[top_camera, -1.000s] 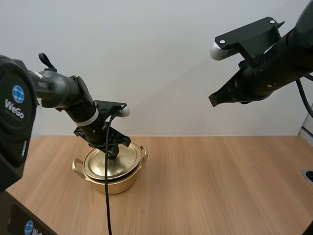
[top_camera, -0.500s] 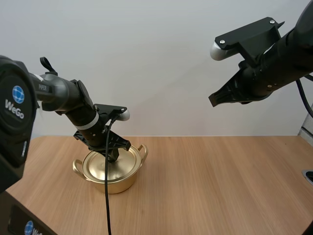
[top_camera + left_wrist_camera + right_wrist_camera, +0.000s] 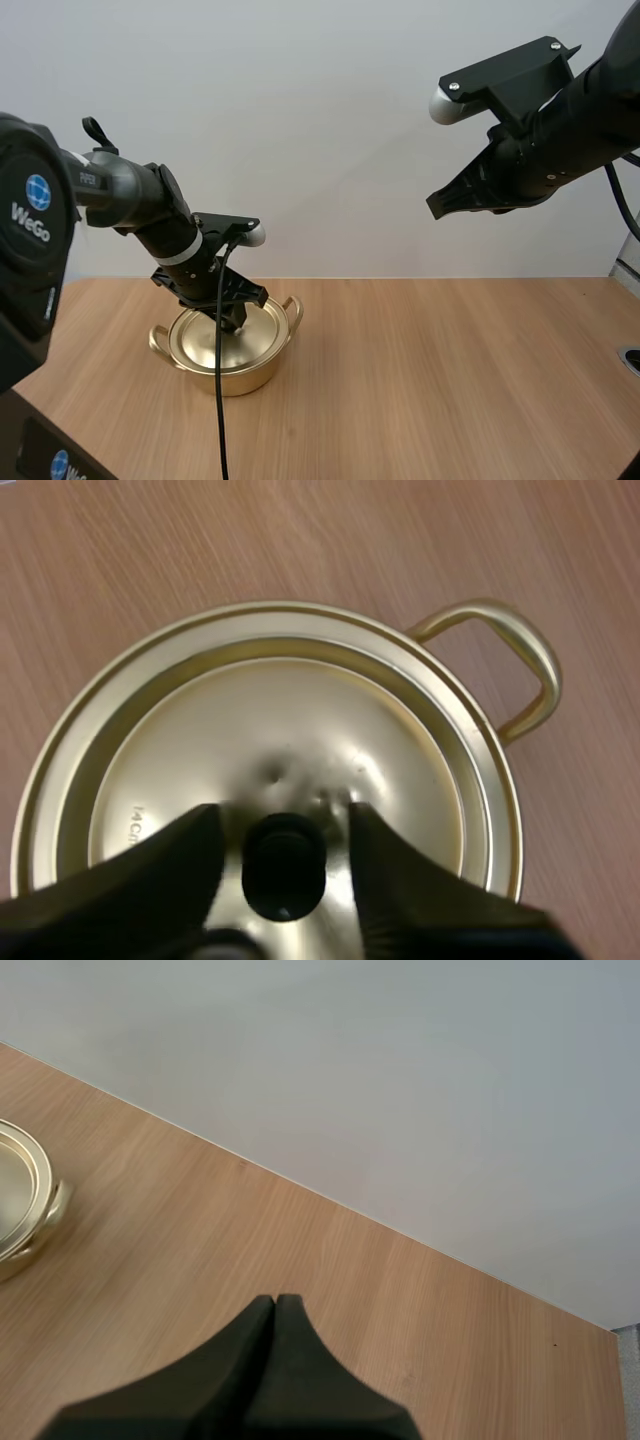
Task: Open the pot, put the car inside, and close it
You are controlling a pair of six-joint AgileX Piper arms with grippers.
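The pot [image 3: 238,372] stands on the table [image 3: 450,360] toward the left side, its two loop handles sticking out to either side. The lid [image 3: 255,335] sits flat on it, seated inside the rim. The left gripper [image 3: 236,322] is down over the middle of the lid; from its wrist, the fingers [image 3: 195,845] stand apart on either side of the black knob [image 3: 284,865], with a sliver of lid showing between each finger and the knob, so it grips nothing. The right gripper [image 3: 433,206] hangs high above the table's right half, well apart from the pot, its fingers pressed together into one dark wedge, holding nothing.
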